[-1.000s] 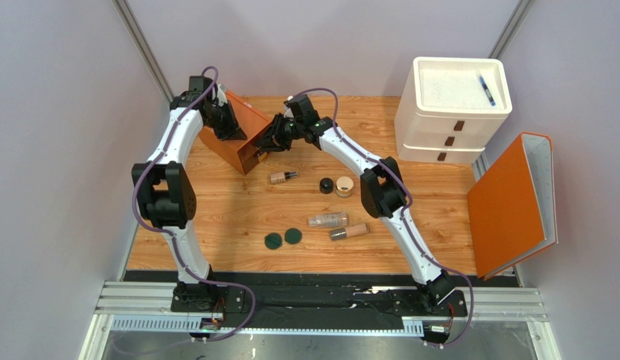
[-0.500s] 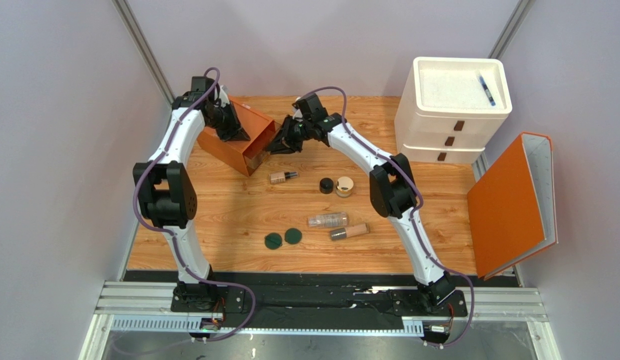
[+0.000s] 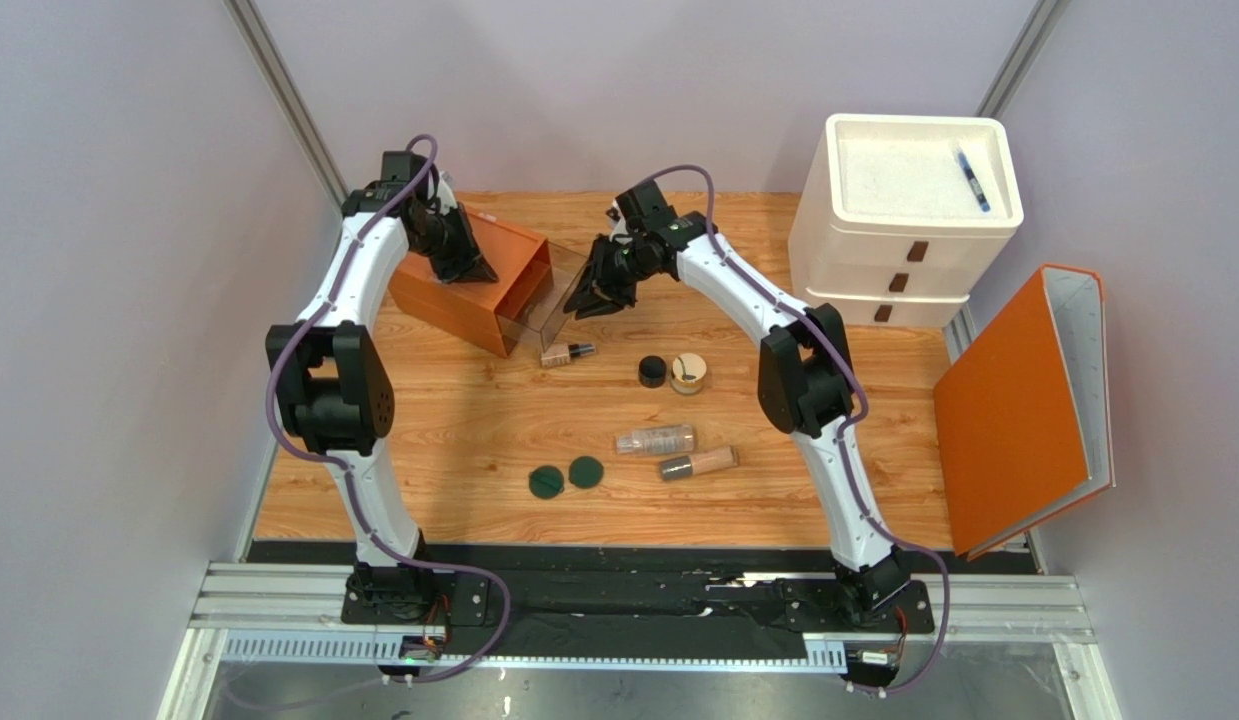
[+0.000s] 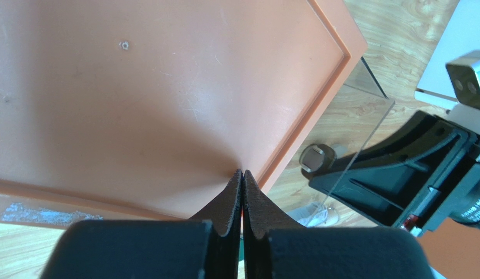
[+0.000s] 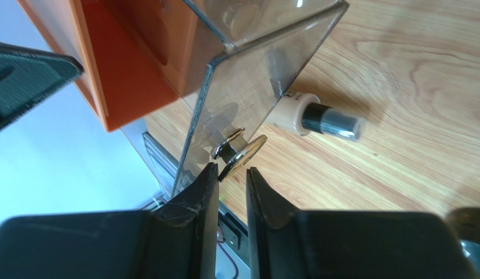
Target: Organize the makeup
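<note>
Bracing the orange box (image 4: 166, 87) with the closed left hand (image 4: 242, 174), apparently to stop it sliding. Setting the right hand (image 5: 230, 171), narrowly parted, at the gold knob (image 5: 243, 156) of the half-out clear drawer (image 5: 254, 87); cannot tell if gripped. Leaving the makeup (image 3: 655, 440) loose on the surface (image 3: 430, 450), nearer.

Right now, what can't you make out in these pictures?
Inside the clear drawer: too small in the top view; cut off by the top edge in the right wrist view.
Near edge of the knob: right wrist view, buried between the tips of the right end effector.
Inside the white drawers: top view, shut fronts hide it.
Labels on the bottles: top view, too small to read.
</note>
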Available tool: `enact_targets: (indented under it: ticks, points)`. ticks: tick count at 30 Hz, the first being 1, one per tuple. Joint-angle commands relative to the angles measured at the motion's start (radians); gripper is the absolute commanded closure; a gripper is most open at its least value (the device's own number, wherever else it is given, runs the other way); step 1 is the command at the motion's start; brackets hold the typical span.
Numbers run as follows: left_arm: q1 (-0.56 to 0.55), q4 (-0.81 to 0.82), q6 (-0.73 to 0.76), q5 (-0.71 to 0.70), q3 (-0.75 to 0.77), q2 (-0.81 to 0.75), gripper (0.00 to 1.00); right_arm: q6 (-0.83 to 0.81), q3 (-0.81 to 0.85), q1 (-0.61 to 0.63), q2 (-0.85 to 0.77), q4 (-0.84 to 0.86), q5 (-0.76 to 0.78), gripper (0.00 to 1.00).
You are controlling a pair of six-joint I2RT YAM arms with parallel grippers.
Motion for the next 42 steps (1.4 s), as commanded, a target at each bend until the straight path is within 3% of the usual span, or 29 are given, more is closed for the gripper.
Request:
enact_targets:
  ticks: [1,10,14,22,34,37,42]
  points:
    - [0.005,-0.07,0.011,-0.068,0.025,0.038,1.0,-0.098,-0.024,-0.012,-0.037,-0.155,0.058,0.75]
    - [0.005,-0.096,0.037,-0.088,0.063,0.034,0.98,-0.329,-0.016,-0.014,-0.202,-0.188,0.104,0.52]
    - [0.005,-0.093,0.061,-0.1,0.058,0.015,0.94,-0.46,-0.138,-0.015,-0.295,-0.247,0.206,0.43]
    - [0.005,-0.076,0.093,-0.097,0.101,0.006,0.84,-0.661,-0.381,-0.017,-0.368,-0.342,0.501,0.37]
    - [0.005,-0.09,0.104,-0.068,0.127,0.032,0.83,-0.724,-0.591,-0.023,-0.476,-0.33,0.46,0.29]
    - [0.005,-0.09,0.115,-0.068,0.126,0.032,0.83,-0.755,-0.628,-0.008,-0.523,-0.287,0.42,0.2]
    - [0.005,-0.067,0.126,-0.046,0.101,0.032,0.83,-0.813,-0.682,0.07,-0.589,-0.233,0.403,0.2]
